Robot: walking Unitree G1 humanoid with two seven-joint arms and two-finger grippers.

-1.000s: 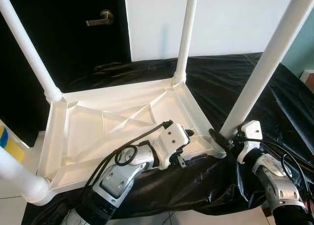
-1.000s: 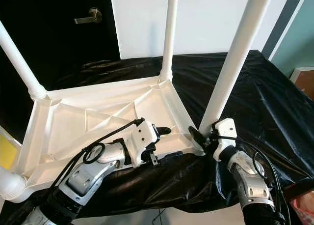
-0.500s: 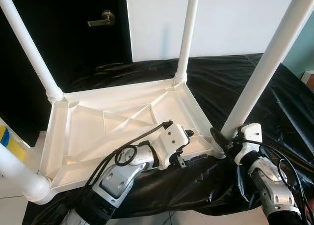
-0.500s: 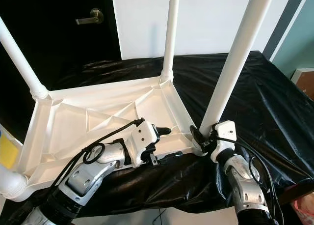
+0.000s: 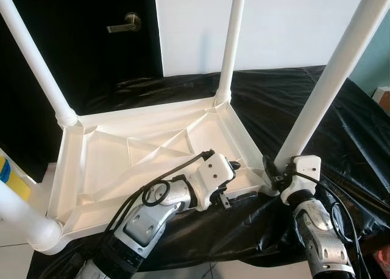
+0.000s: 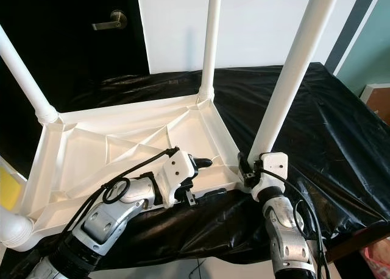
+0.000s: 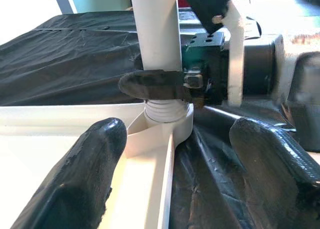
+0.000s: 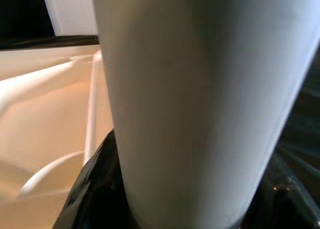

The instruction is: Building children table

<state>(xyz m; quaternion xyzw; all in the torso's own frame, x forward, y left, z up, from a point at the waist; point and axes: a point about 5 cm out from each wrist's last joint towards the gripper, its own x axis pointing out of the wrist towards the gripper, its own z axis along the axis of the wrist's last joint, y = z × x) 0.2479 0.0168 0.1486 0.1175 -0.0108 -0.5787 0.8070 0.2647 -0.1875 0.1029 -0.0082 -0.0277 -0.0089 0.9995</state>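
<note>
Right gripper (image 5: 272, 174) slid inward, clamping table leg (image 5: 332, 87); left gripper (image 5: 234, 181) open beside

Big counter (image 6: 341, 139) covered with shiny black sheet (image 5: 268, 96), all crinkly. White wall (image 5: 280, 23) behind, bright. Dark door (image 5: 91, 35) at left with brass handle (image 5: 124, 22). Teal wall (image 6: 372, 44) at right, grey strip beside it. Pale floor tiles (image 5: 12, 261) low at left. Yellow thing (image 5: 13, 180) at left edge.
</note>
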